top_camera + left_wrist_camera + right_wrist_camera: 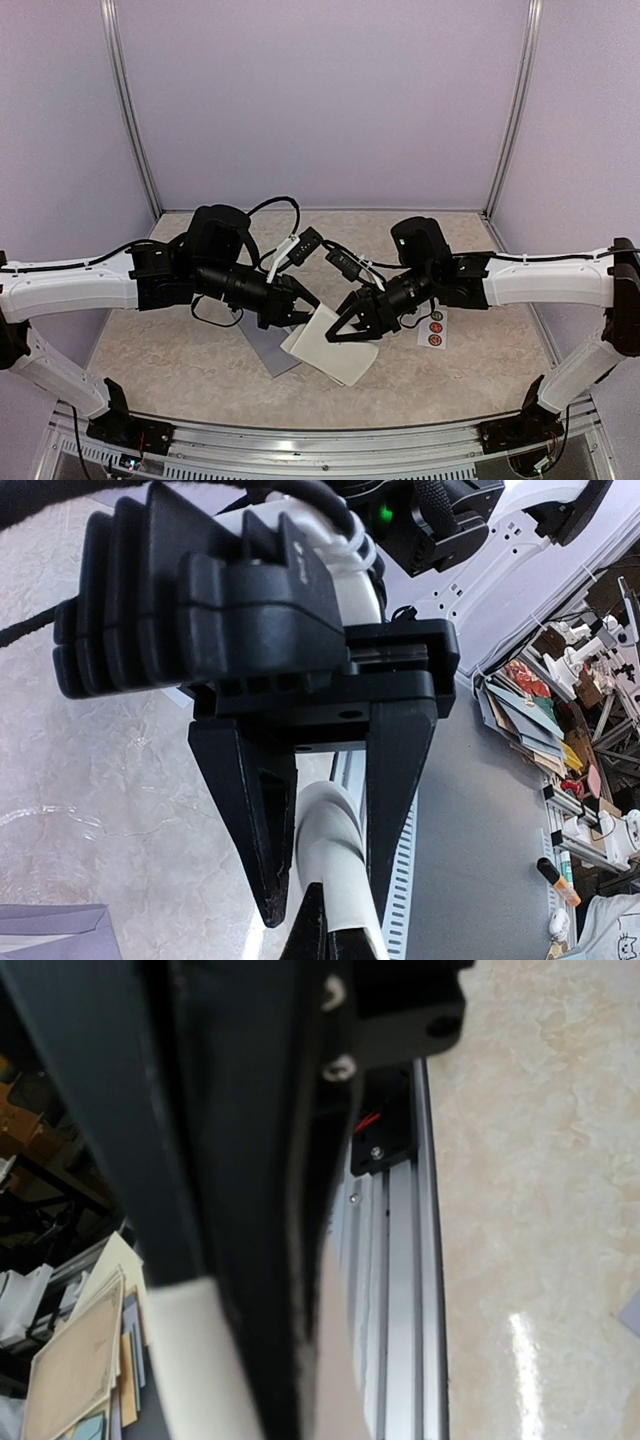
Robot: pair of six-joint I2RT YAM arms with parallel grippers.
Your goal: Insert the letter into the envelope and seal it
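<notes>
Envelope [270,356] lies flat on the table [150,345], partly under the letter [335,352]. My left pincer [308,312] is pressed together on the sheet's corner; whether my right pincer [352,330] grips it I cannot tell. I should hold the sheet taut, leading edge low.

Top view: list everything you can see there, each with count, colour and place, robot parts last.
letter: one, white, front centre of the table, between the two grippers
envelope: one, grey-blue, flat, partly under the letter's left side
sticker strip: one, white with round stickers, right of the letter
table: one, beige marbled, under everything
left gripper: one, black, shut on the letter's left corner
right gripper: one, black, at the letter's upper edge; grip unclear
</notes>
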